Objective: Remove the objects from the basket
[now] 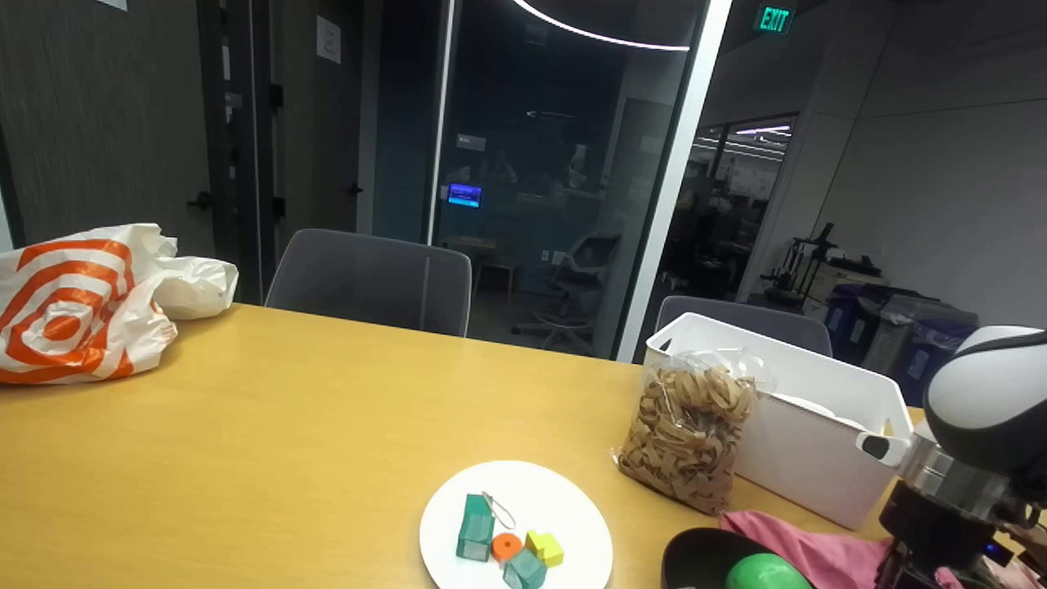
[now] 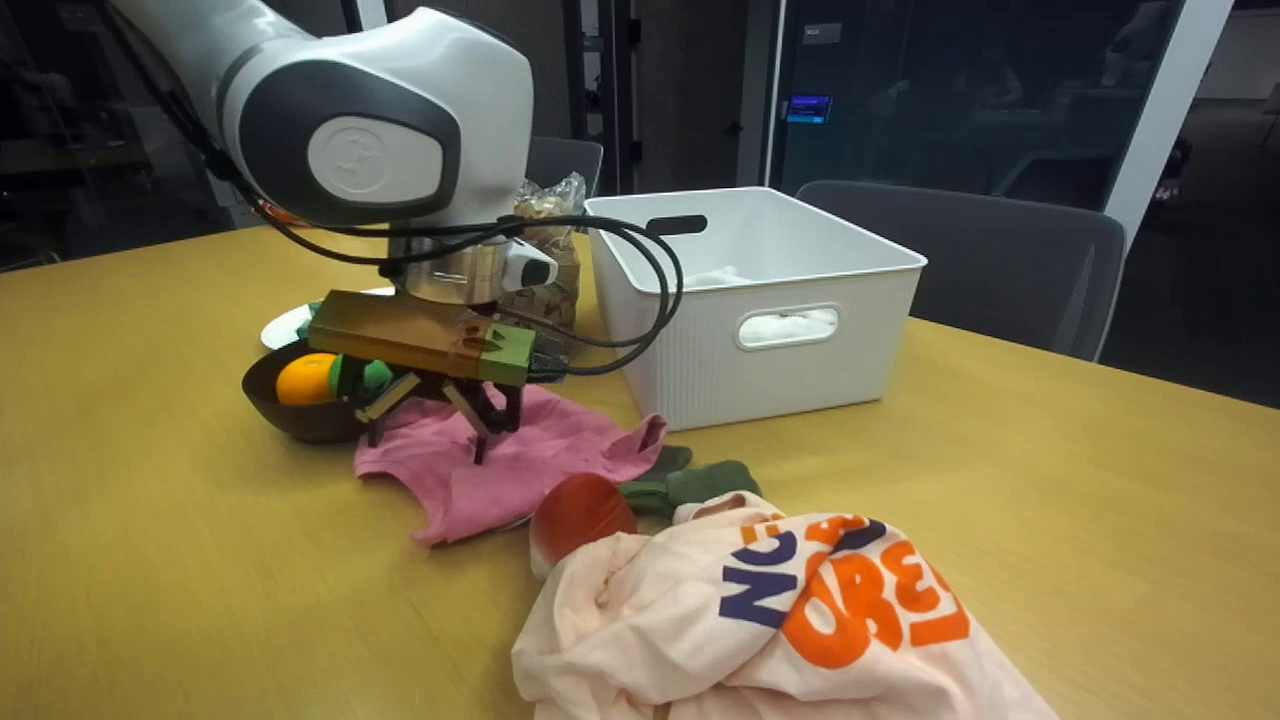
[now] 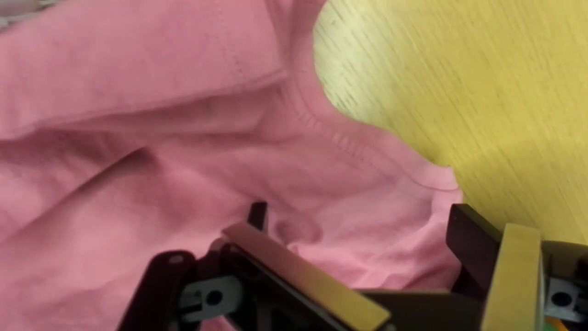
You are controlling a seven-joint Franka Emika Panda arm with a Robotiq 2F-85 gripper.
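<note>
Gaping wide over the pink cloth, empty, the hand is about to grasp, I'd say; next, up and into the basket.

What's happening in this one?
A robot's open black gripper is over a crumpled pink fabric garment on a yellow wood-grain table. Nothing is visibly gripped, and I can't tell whether it touches the fabric. The large white plastic basket stands beside the garment with something white showing inside, so it looks not yet emptied. Near the garment sits a dark round bowl holding an orange ball-shaped item.
</note>
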